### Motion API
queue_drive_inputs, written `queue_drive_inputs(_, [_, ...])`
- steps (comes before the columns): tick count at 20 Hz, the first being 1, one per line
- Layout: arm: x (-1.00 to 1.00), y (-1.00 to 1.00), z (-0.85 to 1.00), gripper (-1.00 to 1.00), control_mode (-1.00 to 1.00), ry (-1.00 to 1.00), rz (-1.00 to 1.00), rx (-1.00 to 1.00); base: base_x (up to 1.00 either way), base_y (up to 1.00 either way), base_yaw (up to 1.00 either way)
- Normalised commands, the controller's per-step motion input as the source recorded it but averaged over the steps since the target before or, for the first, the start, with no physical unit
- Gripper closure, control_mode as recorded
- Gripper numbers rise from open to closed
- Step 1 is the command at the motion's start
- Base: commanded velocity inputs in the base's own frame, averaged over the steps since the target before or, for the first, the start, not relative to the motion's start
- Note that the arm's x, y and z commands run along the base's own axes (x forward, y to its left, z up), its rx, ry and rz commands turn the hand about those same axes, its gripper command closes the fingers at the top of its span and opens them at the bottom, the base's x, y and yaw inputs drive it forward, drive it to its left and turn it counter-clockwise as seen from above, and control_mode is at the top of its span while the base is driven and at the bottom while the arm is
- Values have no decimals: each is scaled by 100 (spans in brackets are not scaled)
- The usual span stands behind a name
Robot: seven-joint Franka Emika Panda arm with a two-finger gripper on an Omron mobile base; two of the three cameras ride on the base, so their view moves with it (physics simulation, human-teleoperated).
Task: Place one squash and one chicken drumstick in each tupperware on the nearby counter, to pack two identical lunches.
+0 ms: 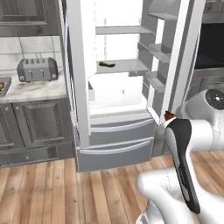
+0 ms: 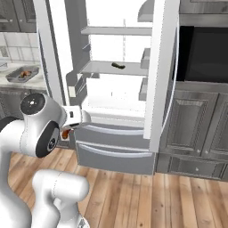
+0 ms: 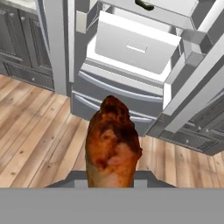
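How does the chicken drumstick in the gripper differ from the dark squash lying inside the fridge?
The chicken drumstick is glossy orange-brown; the squash is dark green. The drumstick is held in the shut gripper, out in front of the fridge; the squash lies free on a shelf inside. The drumstick looks plump, the squash slim and elongated. Neither is in a tupperware yet.

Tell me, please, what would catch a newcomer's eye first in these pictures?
First comes the chicken drumstick, glossy orange-brown, looming large in the hand view and held in the shut gripper above the wooden floor. Next is the open fridge, bright white inside, with a slim dark squash lying alone on a shelf. At the far left, a grey toaster stands on the marble counter.
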Motion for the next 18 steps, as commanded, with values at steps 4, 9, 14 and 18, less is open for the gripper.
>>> queue_drive_inputs(4, [0,0,0,100,100,0,0,0,-58,100,0])
queue_drive_inputs(9, [0,0,0,100,100,0,0,0,-60,100,0])
queue_drive_inputs(14, [0,0,0,100,100,0,0,0,-45,100,-3])
queue_drive_inputs(18, [0,0,0,100,100,0,0,0,-59,100,-6])
